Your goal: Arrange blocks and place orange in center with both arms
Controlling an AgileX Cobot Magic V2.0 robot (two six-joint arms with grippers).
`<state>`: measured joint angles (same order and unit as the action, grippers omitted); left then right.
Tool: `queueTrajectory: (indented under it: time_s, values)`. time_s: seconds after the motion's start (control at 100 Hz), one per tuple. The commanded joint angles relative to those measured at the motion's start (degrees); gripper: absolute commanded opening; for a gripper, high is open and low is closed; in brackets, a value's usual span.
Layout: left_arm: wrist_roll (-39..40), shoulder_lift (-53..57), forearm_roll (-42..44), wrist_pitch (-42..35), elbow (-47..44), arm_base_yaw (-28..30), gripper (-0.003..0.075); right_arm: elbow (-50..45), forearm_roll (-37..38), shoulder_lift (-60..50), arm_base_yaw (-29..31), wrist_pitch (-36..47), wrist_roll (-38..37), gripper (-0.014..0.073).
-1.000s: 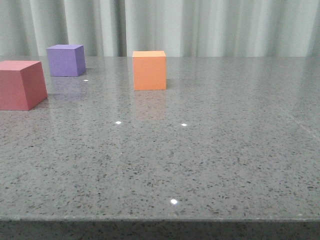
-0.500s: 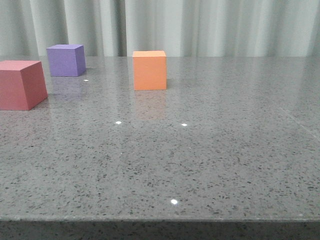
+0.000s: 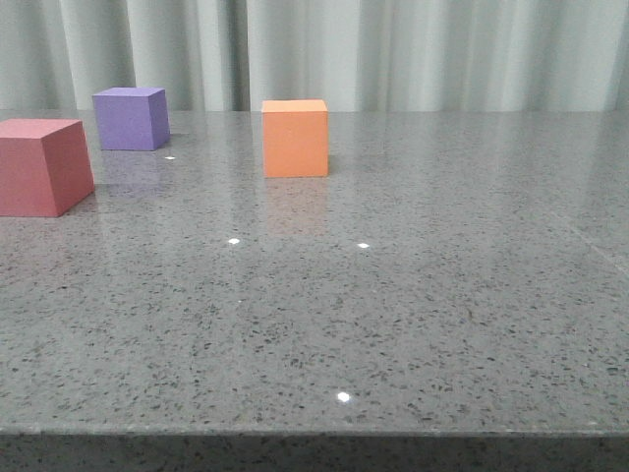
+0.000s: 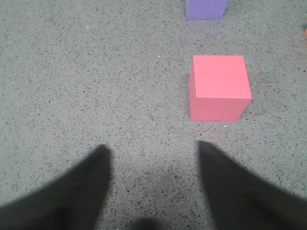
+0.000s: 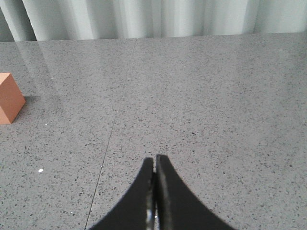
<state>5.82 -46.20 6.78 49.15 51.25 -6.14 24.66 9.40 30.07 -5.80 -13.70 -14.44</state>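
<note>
The orange cube (image 3: 295, 138) stands on the grey speckled table, back centre. The purple cube (image 3: 131, 118) stands at the back left, and the pink-red cube (image 3: 41, 165) at the left edge, nearer. Neither gripper shows in the front view. In the left wrist view my left gripper (image 4: 154, 149) is open and empty, hovering short of the pink-red cube (image 4: 219, 87), with the purple cube (image 4: 206, 8) beyond it. In the right wrist view my right gripper (image 5: 155, 158) is shut and empty over bare table, the orange cube (image 5: 8, 98) far off to the side.
The grey table (image 3: 393, 295) runs to a front edge at the bottom of the front view. A pale curtain (image 3: 393, 49) hangs behind the table. A thin seam line (image 5: 108, 148) crosses the tabletop near the right gripper.
</note>
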Motion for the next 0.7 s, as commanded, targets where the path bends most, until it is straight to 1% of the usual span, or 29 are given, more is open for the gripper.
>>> queueTrajectory:
  time_s: [0.0, 0.03, 0.11, 0.17, 0.34, 0.41, 0.53, 0.61, 0.69]
  values:
    - [-0.01, 0.06, -0.48, -2.58, 2.02, 0.25, 0.0704, 1.54, 0.91, -0.01, 0.33, 4.26, 0.19, -0.0068]
    - [-0.01, 0.06, -0.48, -2.58, 2.02, 0.25, 0.072, 1.54, 0.91, -0.01, 0.33, 4.26, 0.19, -0.0068]
    - [-0.01, 0.06, -0.64, -2.53, 2.02, 0.25, 0.0658, 1.54, 0.91, -0.01, 0.33, 4.26, 0.19, -0.0068]
    - [-0.01, 0.06, -1.66, -2.53, 2.13, 0.25, 0.0636, 1.54, 0.91, -0.01, 0.33, 4.26, 0.19, -0.0068]
    - [-0.01, -2.95, -11.74, -2.78, 3.96, 0.11, 0.0636, 1.54, 0.91, -0.01, 0.33, 4.26, 0.19, -0.0068]
    - [-0.01, -5.58, -14.32, -2.87, 5.83, -0.88, 0.0636, 1.54, 0.91, -0.01, 0.33, 4.26, 0.19, -0.0068]
    - [-0.01, -10.57, -16.64, -5.56, 9.75, -5.67, 0.0629, 1.54, 0.91, -0.01, 0.33, 4.26, 0.19, -0.0068]
    - [0.22, -14.66, -16.64, -8.15, 12.35, -10.73, 0.0627, 1.54, 0.91, -0.01, 0.33, 4.26, 0.19, -0.0068]
    - [2.4, -19.91, -15.68, -10.44, 15.86, -15.62, 0.0627, 1.54, 0.91, -0.01, 0.33, 4.26, 0.19, -0.0068]
